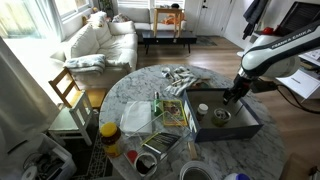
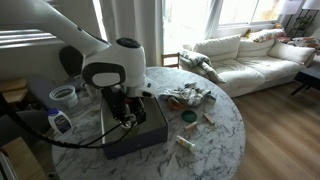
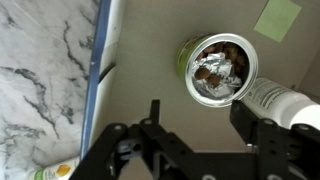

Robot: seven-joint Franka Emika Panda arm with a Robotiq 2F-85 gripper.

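Observation:
My gripper point(image 3: 200, 112) is open and empty, its two dark fingers spread wide. It hangs inside a grey open box point(image 1: 252, 126) on the round marble table point(image 1: 130, 90), as both exterior views show point(image 2: 128, 118). Just ahead of the fingers in the wrist view stands an open tin can point(image 3: 218, 68) with crumpled shiny contents; it also shows in an exterior view point(image 1: 221, 115). A white bottle point(image 3: 287, 101) stands on the box floor below the right finger. A green paper note point(image 3: 277, 17) lies at the box's far corner.
On the table lie snack packets point(image 1: 180, 79), a yellow-green carton point(image 1: 172, 112), a clear plastic tub point(image 1: 137, 117), an orange jar point(image 1: 109, 134) and metal bowls point(image 1: 150, 160). A wooden chair point(image 1: 68, 90) stands beside the table. A white sofa point(image 2: 250, 55) is behind.

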